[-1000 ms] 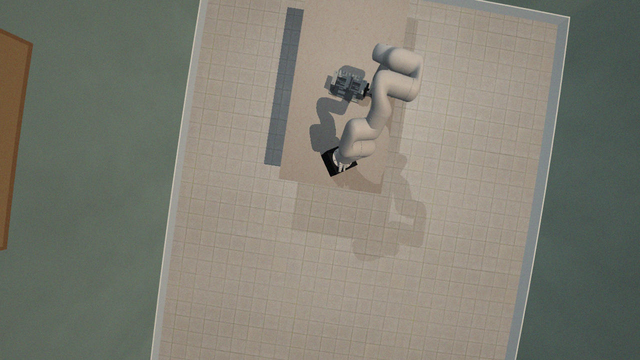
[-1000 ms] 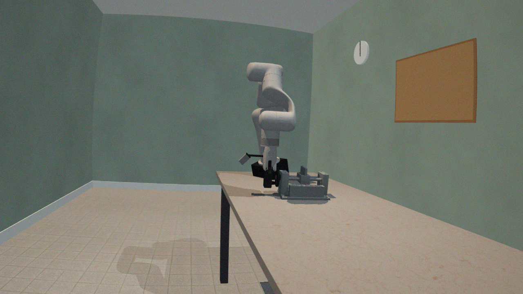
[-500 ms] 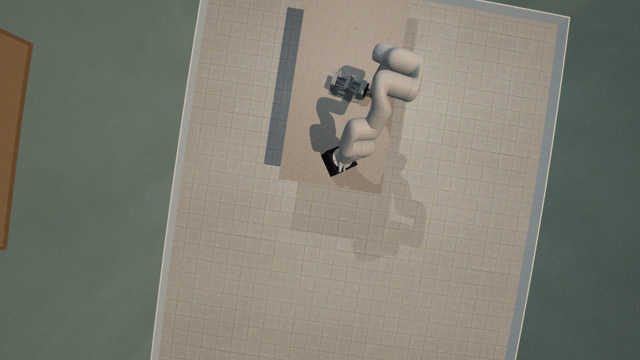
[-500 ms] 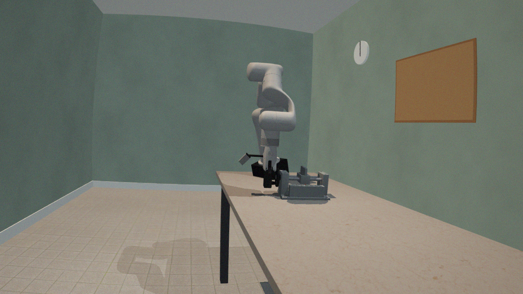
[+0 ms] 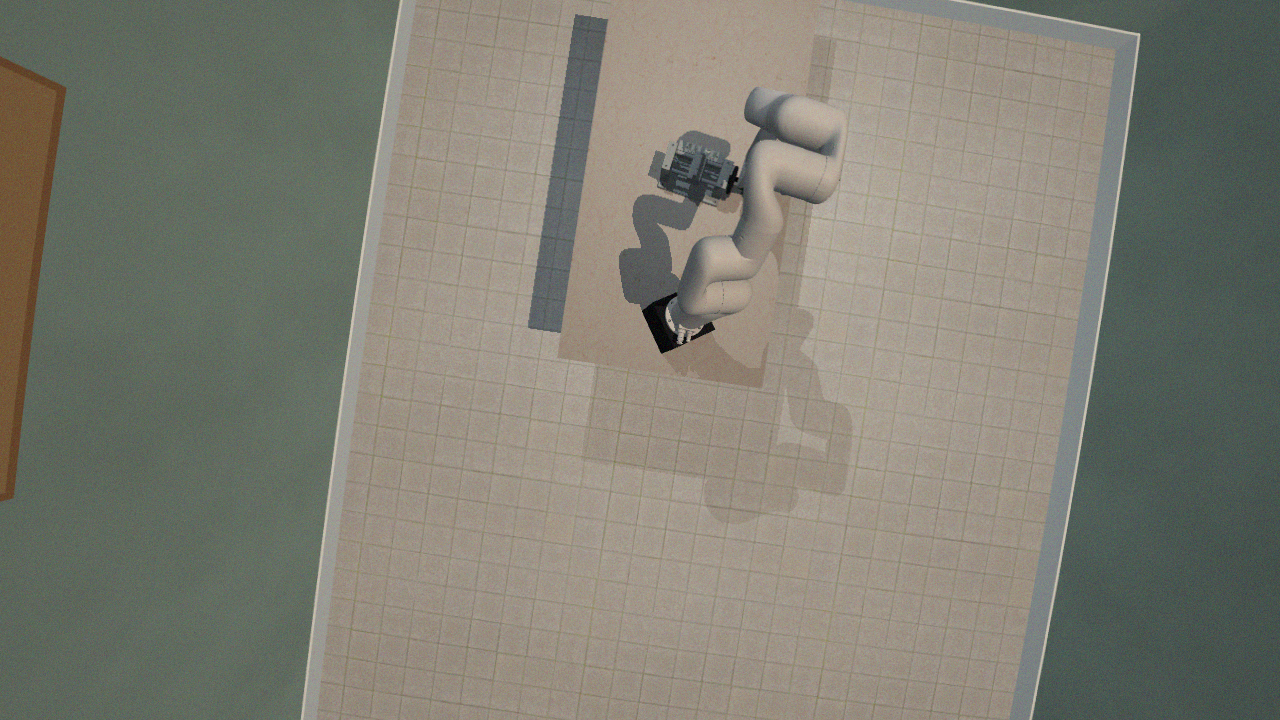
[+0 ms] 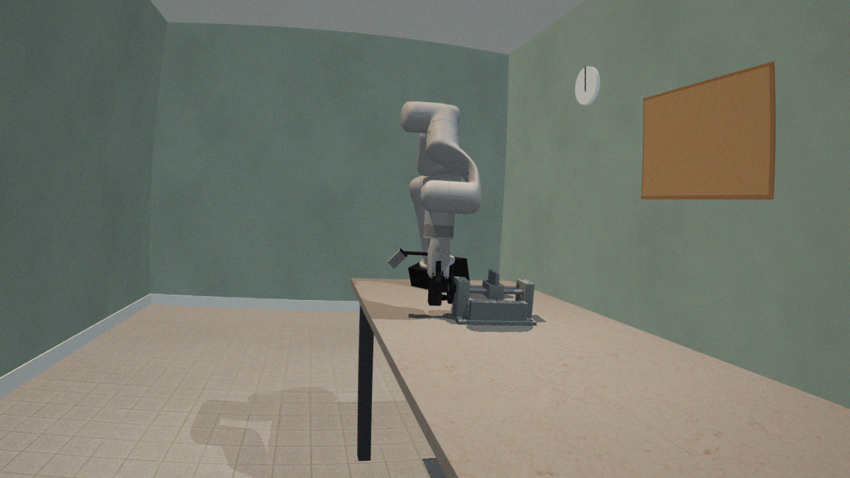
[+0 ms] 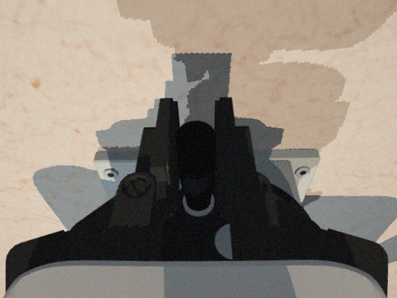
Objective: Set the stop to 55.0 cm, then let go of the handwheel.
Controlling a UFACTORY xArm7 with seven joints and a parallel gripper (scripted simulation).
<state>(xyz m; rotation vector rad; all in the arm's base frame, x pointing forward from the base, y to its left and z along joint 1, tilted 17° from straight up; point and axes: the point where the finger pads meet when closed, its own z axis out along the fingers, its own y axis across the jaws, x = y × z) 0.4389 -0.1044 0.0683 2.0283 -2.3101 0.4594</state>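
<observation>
Over on the tabletop (image 5: 617, 107) (image 6: 564, 380) (image 7: 54, 103), the hand (image 6: 438, 297) (image 7: 197, 122) grips the black handle (image 7: 196, 151) of the handwheel (image 5: 733, 179) (image 6: 450, 290), just beside the grey frame (image 5: 666, 159) (image 6: 461, 297) (image 7: 308, 159).

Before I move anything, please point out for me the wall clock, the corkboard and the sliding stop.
Wall clock (image 6: 586, 85): exterior view, its white face.
Corkboard (image 5: 26, 286) (image 6: 707, 139): top and exterior views, its brown panel.
Sliding stop (image 6: 493, 289): exterior view, its block.

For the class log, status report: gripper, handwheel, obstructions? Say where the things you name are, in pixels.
Gripper (image 6: 435, 301) (image 7: 197, 122) shut on handwheel's dark crank knob (image 7: 196, 149). Stop (image 6: 493, 287) between end plates, reading illegible. Nothing seen blocking release.
</observation>
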